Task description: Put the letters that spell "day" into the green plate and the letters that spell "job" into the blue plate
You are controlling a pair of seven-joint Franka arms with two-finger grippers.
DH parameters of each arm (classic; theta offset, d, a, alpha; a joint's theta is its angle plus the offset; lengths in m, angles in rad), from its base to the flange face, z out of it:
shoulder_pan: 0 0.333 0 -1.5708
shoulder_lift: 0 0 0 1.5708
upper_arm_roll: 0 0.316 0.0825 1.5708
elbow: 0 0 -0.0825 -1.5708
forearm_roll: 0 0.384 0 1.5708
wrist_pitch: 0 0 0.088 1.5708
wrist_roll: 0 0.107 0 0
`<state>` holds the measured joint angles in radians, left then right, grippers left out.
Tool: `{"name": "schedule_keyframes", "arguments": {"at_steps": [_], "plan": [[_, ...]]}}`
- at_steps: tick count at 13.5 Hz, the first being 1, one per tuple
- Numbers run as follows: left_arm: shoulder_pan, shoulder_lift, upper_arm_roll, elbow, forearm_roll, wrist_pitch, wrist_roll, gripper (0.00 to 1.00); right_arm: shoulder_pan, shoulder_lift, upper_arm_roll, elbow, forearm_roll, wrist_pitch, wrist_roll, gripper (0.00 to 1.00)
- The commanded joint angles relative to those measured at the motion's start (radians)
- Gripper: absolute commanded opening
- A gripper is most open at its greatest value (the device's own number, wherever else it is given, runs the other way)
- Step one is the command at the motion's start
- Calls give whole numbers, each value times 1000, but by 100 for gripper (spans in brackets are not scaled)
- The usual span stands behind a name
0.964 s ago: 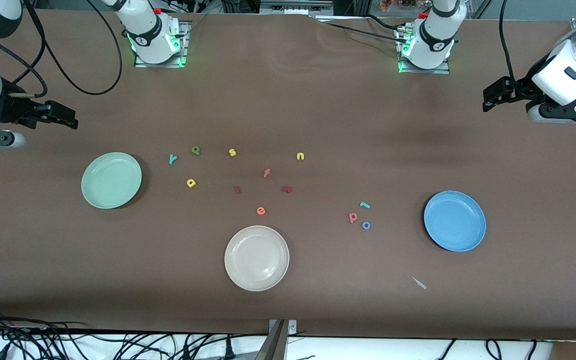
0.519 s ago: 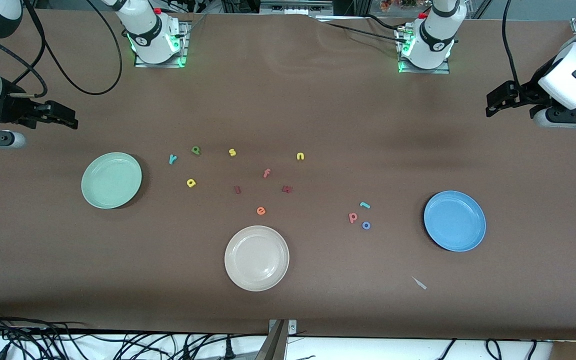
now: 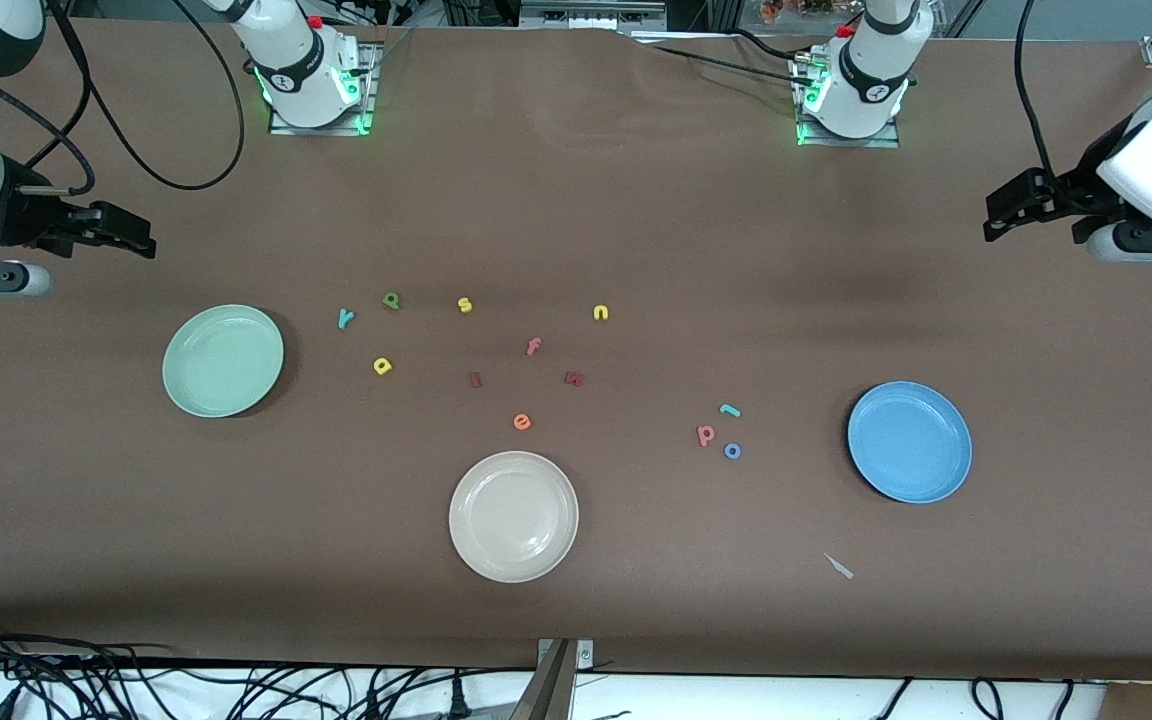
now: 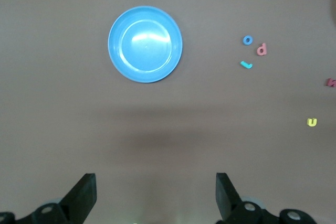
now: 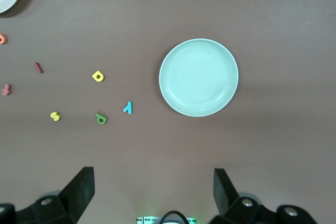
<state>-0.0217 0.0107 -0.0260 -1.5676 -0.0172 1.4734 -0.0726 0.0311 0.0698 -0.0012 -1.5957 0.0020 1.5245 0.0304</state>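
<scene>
Jaws of left gripper (image 4: 153,195) and right gripper (image 5: 152,192) gape wide, empty, above blue plate (image 4: 145,44) and green plate (image 5: 198,77).

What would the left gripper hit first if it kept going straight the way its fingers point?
Probably just bare table: the open left gripper aims downward, short of the blue plate, though depth is unclear.

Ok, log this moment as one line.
stage: start | green plate: empty | blue plate: empty | left tool: open | right tool: open
</scene>
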Motion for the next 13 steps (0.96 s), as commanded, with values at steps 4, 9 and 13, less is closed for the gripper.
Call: {"name": "schedule_keyframes", "arguments": {"at_steps": [4, 9, 13], "plan": [[57, 20, -8, 37, -1, -74, -1, 100, 1, -13, -3, -13, 7, -3, -6, 100], [45, 20, -9, 43, 0, -79, 2, 100, 1, -13, -3, -13, 7, -3, -6, 100], [40, 21, -15, 46, 20, -65, 2, 100, 1, -13, -3, -15, 9, -3, -6, 100]]}}
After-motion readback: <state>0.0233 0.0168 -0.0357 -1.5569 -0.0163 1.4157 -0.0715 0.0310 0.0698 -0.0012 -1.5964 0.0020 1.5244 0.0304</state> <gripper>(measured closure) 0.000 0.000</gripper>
